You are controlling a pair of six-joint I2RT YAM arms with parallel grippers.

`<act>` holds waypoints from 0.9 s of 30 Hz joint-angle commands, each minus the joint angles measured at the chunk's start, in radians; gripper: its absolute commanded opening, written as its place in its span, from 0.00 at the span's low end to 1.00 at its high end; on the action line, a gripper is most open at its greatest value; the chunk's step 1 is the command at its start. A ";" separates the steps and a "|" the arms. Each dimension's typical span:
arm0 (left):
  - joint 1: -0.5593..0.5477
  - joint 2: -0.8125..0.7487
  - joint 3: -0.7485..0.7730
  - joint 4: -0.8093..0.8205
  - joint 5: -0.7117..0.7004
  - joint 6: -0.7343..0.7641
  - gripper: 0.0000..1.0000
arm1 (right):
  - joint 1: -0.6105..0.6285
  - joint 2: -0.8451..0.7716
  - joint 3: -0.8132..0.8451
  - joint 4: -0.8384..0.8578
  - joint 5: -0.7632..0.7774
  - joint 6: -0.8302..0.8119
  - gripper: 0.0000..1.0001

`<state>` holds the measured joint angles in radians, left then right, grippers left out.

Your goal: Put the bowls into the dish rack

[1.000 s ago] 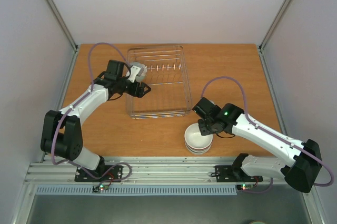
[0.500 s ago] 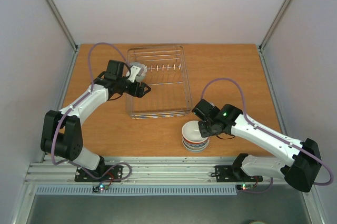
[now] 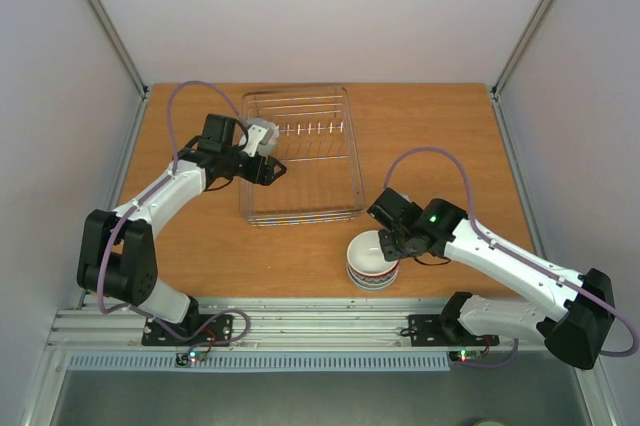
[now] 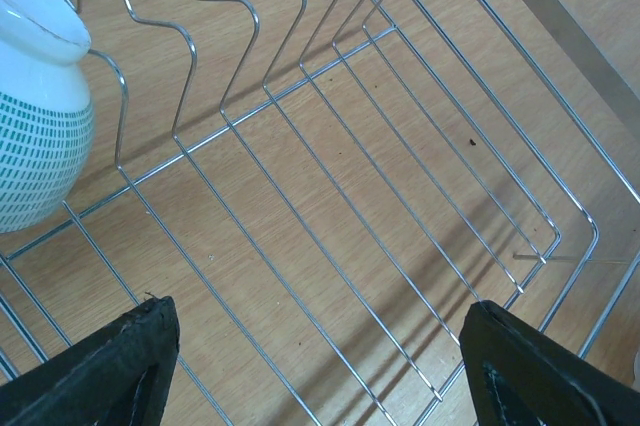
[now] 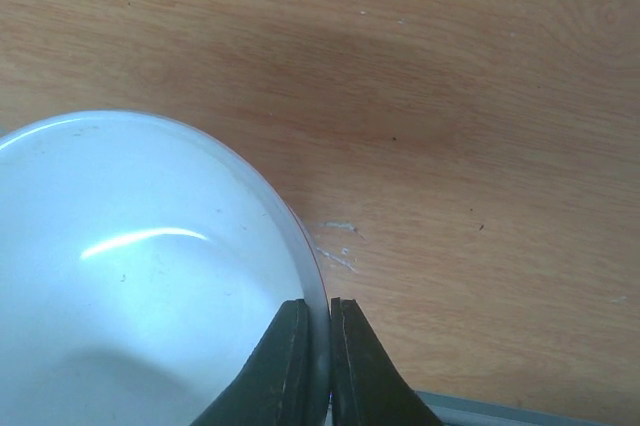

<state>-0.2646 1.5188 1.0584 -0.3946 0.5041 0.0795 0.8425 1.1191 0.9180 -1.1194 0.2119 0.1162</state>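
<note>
- Your right fingers (image 5: 300,336) are pinched almost shut on the rim of the top bowl (image 5: 150,276), one finger inside and one outside. It reads as a rim pinch because the bowl is too wide to span.
- That bowl is white inside and sits on the stack (image 3: 368,276) on the counter (image 3: 200,236), near the front edge and just off the rack's (image 3: 310,181) near right corner.
- A zigzag band shows low on the stack. You can't tell whether it belongs to the held bowl or to one under it, or whether the held bowl is clear of the stack yet.
- Your left fingers (image 3: 272,168) are spread wide with nothing in them, well above the floor wires on the rack's left side.
- One pale dashed bowl (image 4: 40,116) is in the rack at the far left, on edge against the divider wires. That is likely how the others should go.
- In the way:
  - The rack's near wall stands between the stack and the slots, so you probably need to lift up and over it.
  - The left arm covers the rack's left half, so the free dividers to the right look like the easier target.
- Risks:
  - A rim pinch lets the bowl swing.
  - A nested bowl could drag up with it.
</note>
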 commanded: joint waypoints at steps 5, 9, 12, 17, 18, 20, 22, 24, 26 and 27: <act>-0.004 -0.002 0.025 0.011 -0.005 0.006 0.77 | 0.023 -0.051 0.045 -0.056 0.066 0.035 0.01; -0.004 -0.004 0.027 0.009 0.000 0.004 0.77 | 0.031 -0.082 0.065 -0.067 0.088 0.036 0.01; -0.007 -0.005 0.035 0.001 0.004 0.002 0.77 | 0.036 -0.100 0.098 -0.077 0.102 0.024 0.01; -0.023 -0.020 0.047 -0.014 -0.013 0.004 0.77 | 0.040 -0.087 0.171 -0.088 0.140 -0.019 0.01; -0.026 -0.023 0.049 -0.018 -0.015 0.005 0.77 | 0.041 -0.082 0.185 -0.084 0.152 -0.030 0.01; -0.033 -0.028 0.057 -0.029 -0.013 0.008 0.77 | 0.041 -0.065 0.209 -0.071 0.165 -0.056 0.01; -0.044 -0.032 0.068 -0.044 -0.010 0.010 0.77 | 0.041 -0.041 0.233 -0.050 0.174 -0.083 0.01; -0.052 -0.040 0.073 -0.050 -0.005 0.013 0.77 | 0.041 -0.011 0.252 -0.021 0.175 -0.118 0.01; -0.059 -0.050 0.078 -0.058 0.003 0.016 0.77 | 0.041 0.020 0.268 0.020 0.177 -0.161 0.01; -0.062 -0.054 0.080 -0.062 0.009 0.017 0.77 | 0.041 0.040 0.277 0.036 0.177 -0.173 0.01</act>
<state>-0.3122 1.5085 1.1038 -0.4374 0.4976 0.0818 0.8757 1.1107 1.1469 -1.1698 0.3565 0.0292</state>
